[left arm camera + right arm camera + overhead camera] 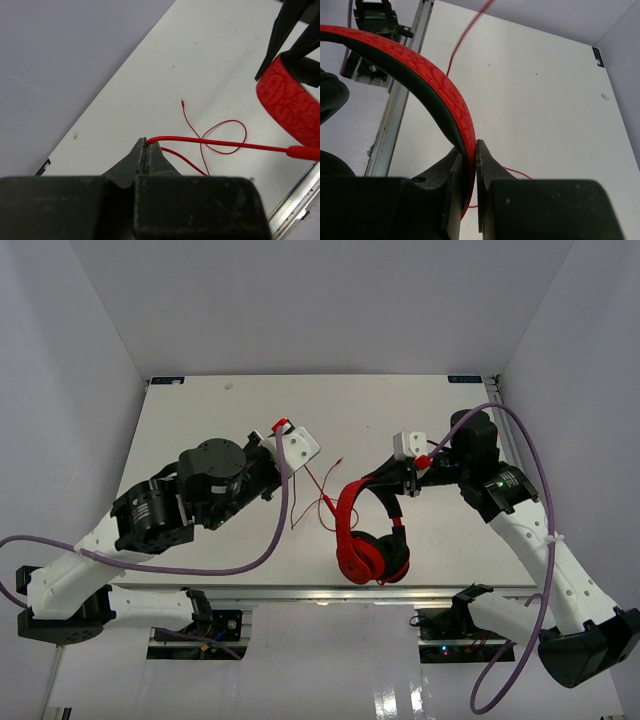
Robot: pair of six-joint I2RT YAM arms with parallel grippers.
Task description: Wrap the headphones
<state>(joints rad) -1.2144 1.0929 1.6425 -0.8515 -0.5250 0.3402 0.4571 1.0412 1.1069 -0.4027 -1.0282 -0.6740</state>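
The headphones [368, 558] are being held near the front edge of the bench [200, 410], the headband [440, 87] being clamped by the right end effector [470, 155] and the thin red cable [225, 144] being pinched by the left end effector [146, 146].

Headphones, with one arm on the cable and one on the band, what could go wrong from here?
1. The left pincer holds the thin cable only at its tips; a pull could slip it free.
2. The slack lies in a crossed loop on the table; winding may knot it.
3. The right pincer pinches only the headband; the ear cups, near the table's front edge, could swing or twist loose.
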